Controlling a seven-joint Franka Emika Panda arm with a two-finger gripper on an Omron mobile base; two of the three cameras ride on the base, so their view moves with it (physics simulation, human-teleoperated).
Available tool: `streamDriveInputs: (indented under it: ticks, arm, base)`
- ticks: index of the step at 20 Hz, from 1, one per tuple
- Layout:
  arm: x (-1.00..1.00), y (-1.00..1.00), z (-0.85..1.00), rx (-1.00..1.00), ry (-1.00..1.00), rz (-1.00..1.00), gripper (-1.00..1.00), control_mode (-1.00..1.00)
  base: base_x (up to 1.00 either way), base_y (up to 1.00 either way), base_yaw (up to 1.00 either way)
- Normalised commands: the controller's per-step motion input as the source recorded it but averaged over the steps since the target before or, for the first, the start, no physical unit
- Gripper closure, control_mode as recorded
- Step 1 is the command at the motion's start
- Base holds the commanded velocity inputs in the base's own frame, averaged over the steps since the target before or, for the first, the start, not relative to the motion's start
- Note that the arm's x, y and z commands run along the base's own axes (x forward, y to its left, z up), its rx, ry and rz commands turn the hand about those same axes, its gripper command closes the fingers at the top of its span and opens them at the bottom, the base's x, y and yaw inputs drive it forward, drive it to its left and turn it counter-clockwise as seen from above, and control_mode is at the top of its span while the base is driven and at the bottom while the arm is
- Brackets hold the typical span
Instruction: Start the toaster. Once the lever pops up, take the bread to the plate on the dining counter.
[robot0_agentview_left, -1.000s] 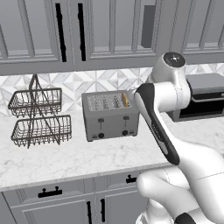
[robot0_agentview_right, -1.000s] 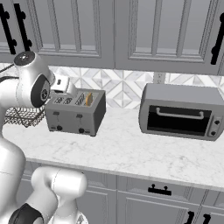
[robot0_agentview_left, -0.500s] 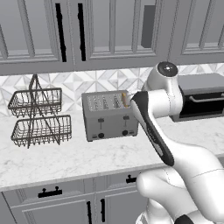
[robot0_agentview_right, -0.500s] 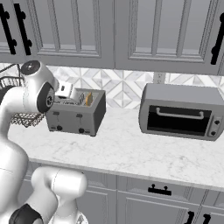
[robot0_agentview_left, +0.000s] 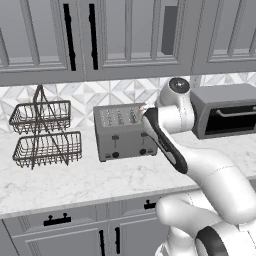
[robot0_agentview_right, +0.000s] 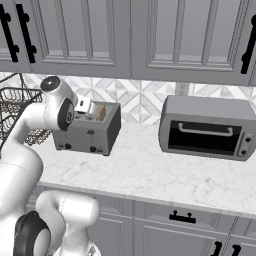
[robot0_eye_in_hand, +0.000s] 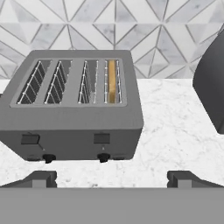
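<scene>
A: Nearest the camera, the gripper (robot0_eye_in_hand: 112, 178) hangs empty with its jaws wide apart, facing the front of the toaster (robot0_eye_in_hand: 72, 105). Over the last second the arm has swung down from above the toaster towards its front face.

B: So the start is not yet made. The right-hand lever (robot0_eye_in_hand: 101, 138) sits high on the front, and the bread (robot0_eye_in_hand: 112, 81) stands in the rightmost slot, its crust edge showing.

A: Likely the lever press comes next. Beyond the toaster, bare marble worktop (robot0_agentview_right: 165, 172) lies open to the right.

B: Further right the toaster oven (robot0_agentview_right: 207, 126) stands well apart. The wire basket rack (robot0_agentview_left: 42, 131) stands to the left, and the tiled wall (robot0_eye_in_hand: 131, 30) closes the back.
</scene>
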Motion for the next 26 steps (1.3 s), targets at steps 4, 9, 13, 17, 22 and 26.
streamDriveInputs:
  ticks: [4, 9, 13, 17, 22, 26]
  arm:
    - [0.6, 0.0, -0.26, 0.0, 0.0, -0.01, -1.0, -1.0]
    - [0.48, 0.0, -0.36, 0.0, 0.0, -0.01, -1.0, -1.0]
    - [0.42, 0.0, -0.37, 0.0, 0.0, -0.02, -1.0, -1.0]
    - [0.46, 0.0, -0.23, 0.0, 0.0, -0.03, -1.0, -1.0]
    - [0.39, 0.0, -0.17, 0.0, 0.0, -0.03, -1.0, -1.0]
    - [0.47, 0.0, -0.1, 0.0, 0.0, -0.03, -1.0, -1.0]
  base:
    - [0.0, 0.0, 0.0]
    - [0.0, 0.0, 0.0]
    - [0.0, 0.0, 0.0]
    - [0.0, 0.0, 0.0]
    - [0.0, 0.0, 0.0]
    - [0.0, 0.0, 0.0]
